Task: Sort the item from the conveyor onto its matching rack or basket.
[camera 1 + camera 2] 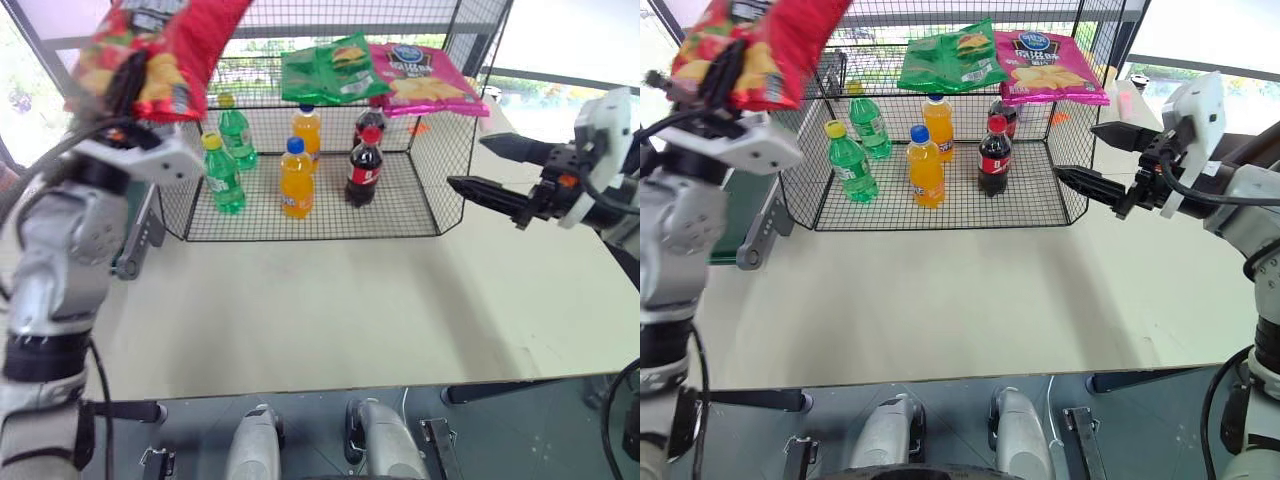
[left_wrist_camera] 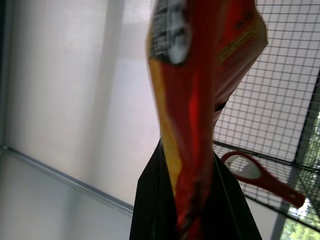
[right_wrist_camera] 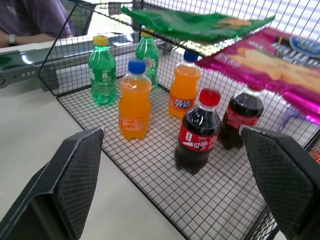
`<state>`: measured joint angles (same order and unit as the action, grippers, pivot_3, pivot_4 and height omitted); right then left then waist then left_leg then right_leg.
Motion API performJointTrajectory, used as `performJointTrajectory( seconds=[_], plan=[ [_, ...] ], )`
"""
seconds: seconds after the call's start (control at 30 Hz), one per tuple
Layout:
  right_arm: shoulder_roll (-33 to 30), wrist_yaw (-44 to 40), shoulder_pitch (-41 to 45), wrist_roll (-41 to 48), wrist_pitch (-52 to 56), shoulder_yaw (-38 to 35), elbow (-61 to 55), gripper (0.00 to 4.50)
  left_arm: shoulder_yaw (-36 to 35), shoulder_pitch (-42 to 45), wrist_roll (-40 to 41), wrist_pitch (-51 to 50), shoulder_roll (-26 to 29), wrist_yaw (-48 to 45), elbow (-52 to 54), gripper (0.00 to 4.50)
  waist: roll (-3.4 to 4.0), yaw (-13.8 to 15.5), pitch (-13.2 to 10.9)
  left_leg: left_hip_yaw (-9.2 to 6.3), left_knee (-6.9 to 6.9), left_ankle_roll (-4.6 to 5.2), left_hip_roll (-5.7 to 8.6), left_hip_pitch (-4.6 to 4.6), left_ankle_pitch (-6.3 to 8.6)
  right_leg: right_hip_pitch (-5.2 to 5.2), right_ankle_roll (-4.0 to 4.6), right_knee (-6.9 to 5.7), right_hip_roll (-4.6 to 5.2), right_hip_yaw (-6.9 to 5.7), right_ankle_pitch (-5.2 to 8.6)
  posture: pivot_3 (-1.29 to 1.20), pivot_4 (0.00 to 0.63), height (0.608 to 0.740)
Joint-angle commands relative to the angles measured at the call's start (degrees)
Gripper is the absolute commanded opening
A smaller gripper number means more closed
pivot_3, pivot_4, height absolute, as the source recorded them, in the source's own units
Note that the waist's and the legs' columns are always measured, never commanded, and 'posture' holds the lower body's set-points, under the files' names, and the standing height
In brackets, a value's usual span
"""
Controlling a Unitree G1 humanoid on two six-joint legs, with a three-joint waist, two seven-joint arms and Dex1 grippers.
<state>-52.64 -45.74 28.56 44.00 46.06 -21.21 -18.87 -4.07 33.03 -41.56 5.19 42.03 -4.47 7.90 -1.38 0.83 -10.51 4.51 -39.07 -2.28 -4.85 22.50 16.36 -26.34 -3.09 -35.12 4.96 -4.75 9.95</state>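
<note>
The robot's left arm is raised at the left of the head view, its left gripper [image 1: 128,82] angled upward and forward with its black fingers [image 2: 150,200] clamped on the lower edge of the crinkly red chip bag with yellow chips pictured [image 1: 150,50]. The bag stands up and out from the fingers, creased lengthwise, held high in the air beside the left front corner of the large black wire cage [image 1: 440,200], level with the flat black wire-grid top tier [image 1: 880,50]. The right arm reaches in from the right, its right gripper [image 1: 490,170] pointing roughly level toward the cage's right side, its two black fingers [image 3: 80,170] spread wide with nothing between them. On the top tier lie a green chip bag [image 1: 330,70] and a pink chip bag [image 1: 425,80] side by side.
</note>
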Motion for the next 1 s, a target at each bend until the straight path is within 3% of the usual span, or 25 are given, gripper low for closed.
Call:
performJointTrajectory(
  seconds=[0.03, 0.23, 0.53, 1.0],
  plan=[
    [0.3, 3.2, -2.3, 2.4, 1.2, -4.4, -5.3, 4.5, 4.2, 5.9, -1.0, -0.8, -2.0, 0.1, -6.9, 0.16, -0.01, -0.1, 0.0, 0.0, 0.0, 0.0, 0.0, 0.01, 0.0, 0.0, -0.02, 0.01, 0.0, 0.0, 0.01, 0.0, 0.15, 0.74],
    [1.2, 6.9, -7.2, 4.1, 1.9, -7.0, -9.9, 4.5, 8.0, 11.3, 0.9, 1.8, -5.5, 2.7, -13.0, 0.16, -0.03, -0.1, 0.0, 0.0, 0.01, 0.01, 0.0, 0.0, 0.0, -0.02, -0.03, -0.01, 0.0, 0.0, 0.01, 0.0, 0.15, 0.74],
    [1.3, 7.2, -11.5, 4.3, -0.2, -8.6, -10.3, 4.5, 4.0, -1.9, 1.3, 6.6, -4.8, 4.8, 4.8, 0.16, -0.04, -0.1, 0.0, 0.0, 0.03, 0.01, -0.01, -0.03, 0.0, -0.01, -0.03, -0.01, -0.01, 0.05, 0.02, 0.0, 0.15, 0.74],
    [0.9, 5.5, -10.6, 2.9, -2.8, -5.2, -7.3, 4.5, 0.4, -8.2, 1.3, 3.9, -5.9, 4.9, 9.8, 0.16, -0.06, -0.1, 0.0, -0.07, -0.04, 0.01, 0.01, -0.04, 0.0, 0.07, 0.03, 0.0, -0.01, 0.06, 0.04, 0.0, 0.15, 0.74]
  ],
)
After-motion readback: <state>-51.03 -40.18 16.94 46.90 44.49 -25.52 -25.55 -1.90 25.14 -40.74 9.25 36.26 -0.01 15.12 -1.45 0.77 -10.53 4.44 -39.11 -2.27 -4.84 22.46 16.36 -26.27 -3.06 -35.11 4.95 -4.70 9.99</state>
